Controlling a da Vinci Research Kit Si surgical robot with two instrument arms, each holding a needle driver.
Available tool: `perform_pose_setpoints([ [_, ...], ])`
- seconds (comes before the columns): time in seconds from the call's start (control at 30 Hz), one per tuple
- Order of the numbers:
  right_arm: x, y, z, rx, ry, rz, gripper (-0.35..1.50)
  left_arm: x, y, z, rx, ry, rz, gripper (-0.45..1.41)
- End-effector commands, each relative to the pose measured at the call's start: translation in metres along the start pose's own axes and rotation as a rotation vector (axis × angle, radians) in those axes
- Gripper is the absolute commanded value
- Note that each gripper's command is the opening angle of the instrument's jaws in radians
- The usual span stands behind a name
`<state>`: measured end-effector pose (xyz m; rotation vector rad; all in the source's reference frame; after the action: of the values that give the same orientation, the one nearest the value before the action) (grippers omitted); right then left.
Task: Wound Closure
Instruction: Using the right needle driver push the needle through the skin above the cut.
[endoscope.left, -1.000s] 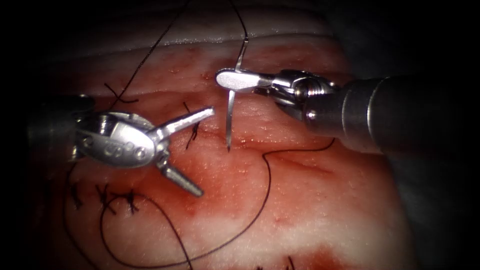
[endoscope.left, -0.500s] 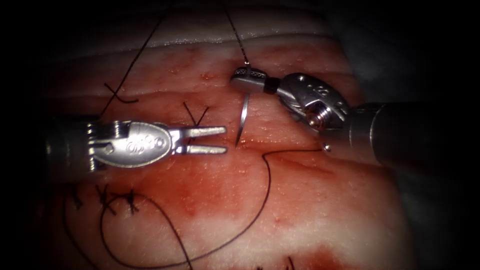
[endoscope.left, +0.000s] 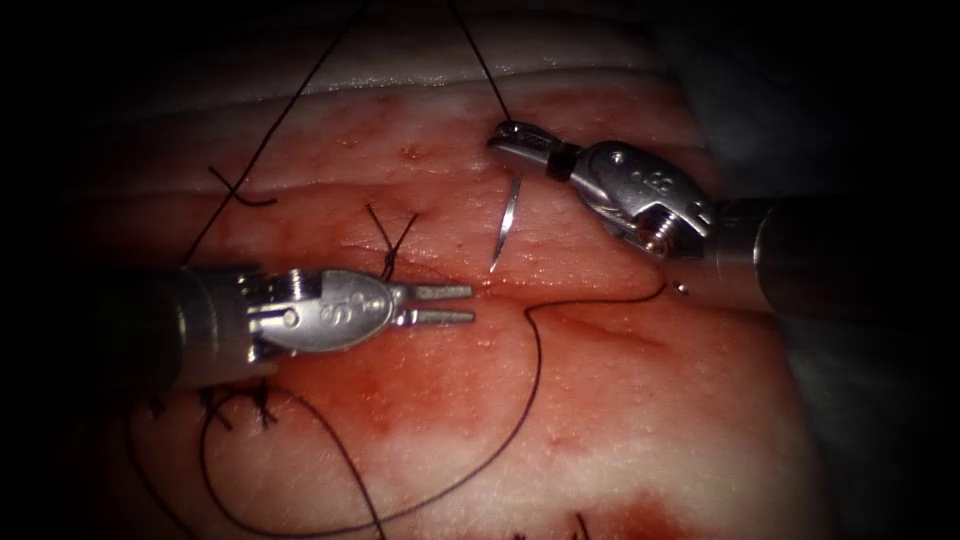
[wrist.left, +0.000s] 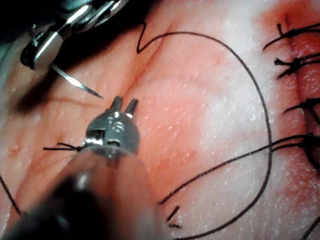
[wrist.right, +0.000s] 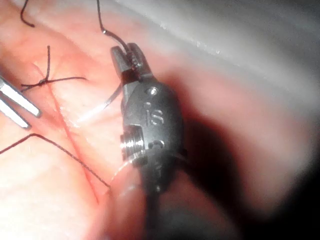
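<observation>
Gripping the needle (endoscope.left: 507, 222) near its thread end, the right arm's tool (endoscope.left: 520, 142) enters the endoscope view from the right, its jaws pressed together on the steel. The curve hangs below those jaws, out of the tissue (endoscope.left: 620, 400), with its point just above the surface beside the cut (endoscope.left: 600, 300). The thread (endoscope.left: 470, 45) runs up and away from the held end, and a long loop of it lies across the tissue below the cut. The left arm's tool (endoscope.left: 455, 305) reaches in from the left with its jaws a little apart and nothing between them; the tips stop just short of the needle's point. A tied stitch (endoscope.left: 392, 245) sits just above those tips, and more stitches (endoscope.left: 235, 405) lie lower left.

In the left wrist view, the left arm's tool (wrist.left: 123, 104) shows two parted tips over bare tissue (wrist.left: 200, 120). The needle (wrist.left: 80, 85) juts from the right arm's tool (wrist.left: 37, 50), its point near those tips (close, not touching). Thread (wrist.left: 260, 100) curves wide across the tissue.

In the right wrist view, the right arm's tool (wrist.right: 127, 57) clamps the needle (wrist.right: 102, 107), whose body slants toward the tissue (wrist.right: 40, 165). Thread (wrist.right: 100, 20) leaves the jaws. The left arm's tool (wrist.right: 17, 107) shows as two pale tips near a knotted stitch (wrist.right: 46, 80).
</observation>
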<state>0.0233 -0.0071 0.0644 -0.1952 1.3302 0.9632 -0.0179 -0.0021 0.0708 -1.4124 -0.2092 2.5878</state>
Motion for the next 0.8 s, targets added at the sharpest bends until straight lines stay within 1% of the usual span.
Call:
perform_pose_setpoints([
  [0.03,-0.0004,-0.0003,0.0013,0.003,0.008,-0.023,-0.35,-0.0007,-0.0003,0.0010,-0.005,-0.023,-0.001,-0.11],
  [0.2,-0.0005,-0.0008,0.0023,0.003,0.020,-0.100,-0.35,-0.0045,-0.0008,0.0022,-0.011,-0.158,-0.011,-0.10],
  [0.37,-0.0005,-0.0009,0.0026,0.000,0.028,-0.206,-0.35,-0.0068,-0.0008,0.0021,-0.037,-0.234,-0.024,-0.08],
  [0.43,-0.0005,-0.0007,0.0027,-0.001,0.032,-0.224,-0.35,-0.0069,-0.0006,0.0019,-0.044,-0.252,-0.026,-0.08],
  [0.6,-0.0007,-0.0004,0.0028,-0.004,0.037,-0.279,-0.35,-0.0062,0.0000,0.0017,-0.038,-0.257,-0.036,-0.08],
  [0.8,-0.0007,-0.0006,0.0028,-0.012,0.057,-0.282,-0.35,-0.0049,0.0010,0.0015,-0.050,-0.249,-0.049,-0.08],
])
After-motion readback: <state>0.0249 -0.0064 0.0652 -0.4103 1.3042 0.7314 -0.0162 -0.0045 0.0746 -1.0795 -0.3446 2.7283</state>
